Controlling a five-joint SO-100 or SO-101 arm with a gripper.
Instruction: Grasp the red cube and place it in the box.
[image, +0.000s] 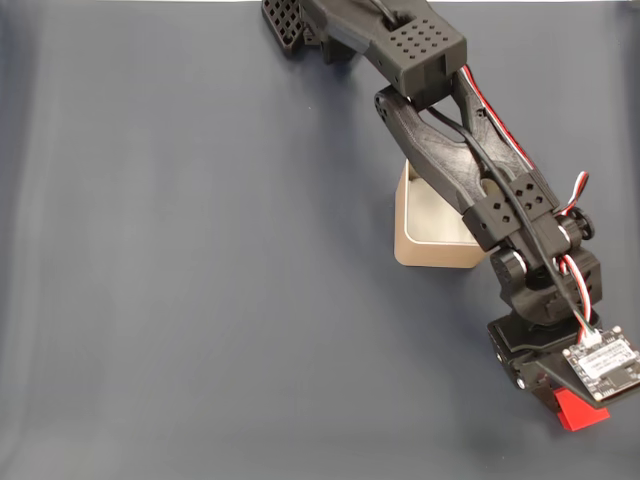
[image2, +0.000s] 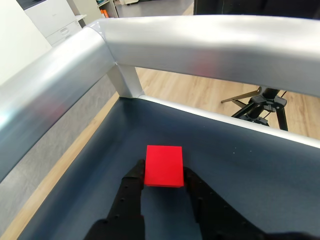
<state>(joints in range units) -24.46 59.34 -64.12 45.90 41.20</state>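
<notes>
The bench (image: 180, 300) is the biggest thing here, a plain dark blue-grey surface that runs edge to edge in the fixed view. In the wrist view its far edges are framed by thick silver rails (image2: 200, 45) that meet at a corner post, with a wooden floor beyond and the legs of a black tripod (image2: 262, 105) standing on it.

Next comes the arm (image: 470, 160), black and perforated, reaching in the fixed view from the top edge down to the lower right, with red, white and black wires running along it and a small circuit board (image: 602, 362) at its low end.

The box (image: 425, 235) sits on the bench near the middle right of the fixed view, beige with a pale inside; the arm crosses over its right part, so only its left and front walls and some of the interior show.

The gripper (image2: 164, 175) is pinching the cube (image2: 164, 166) (bright red, plain-faced) between its two black fingers (image2: 131, 187), one on each side, as the wrist view shows. In the fixed view the cube (image: 578, 410) peeks out below the circuit board at the lower right, well apart from the box. Whether it touches the bench I cannot tell.
</notes>
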